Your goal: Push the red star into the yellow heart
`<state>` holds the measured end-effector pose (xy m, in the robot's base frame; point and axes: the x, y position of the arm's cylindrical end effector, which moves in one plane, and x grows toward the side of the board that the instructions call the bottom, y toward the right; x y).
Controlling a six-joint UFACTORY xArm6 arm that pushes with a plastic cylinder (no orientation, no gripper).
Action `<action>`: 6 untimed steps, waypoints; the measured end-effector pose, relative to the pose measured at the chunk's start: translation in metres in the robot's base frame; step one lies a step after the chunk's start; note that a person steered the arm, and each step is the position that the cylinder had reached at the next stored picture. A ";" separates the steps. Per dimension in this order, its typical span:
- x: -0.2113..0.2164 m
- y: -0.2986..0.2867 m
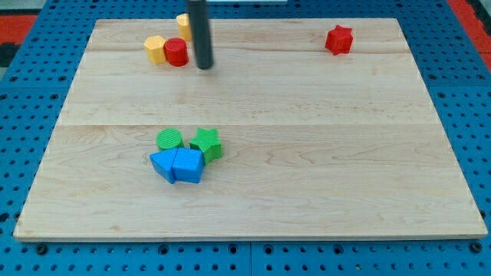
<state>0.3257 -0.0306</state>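
We judge the task as not yet begun: the red star (338,40) sits alone near the board's (307,192) top edge, far toward the view's right of my tip (204,67), with no contact. It is a small, squat, knobbly red piece, lying flat. The yellow heart (183,24) lies just behind the rod, partly hidden, well apart from the star. Our rig carries no fingers, so no finger state applies. The whole push leftward remains.
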 end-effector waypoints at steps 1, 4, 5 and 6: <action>0.004 0.111; -0.083 0.184; -0.083 0.115; -0.083 0.067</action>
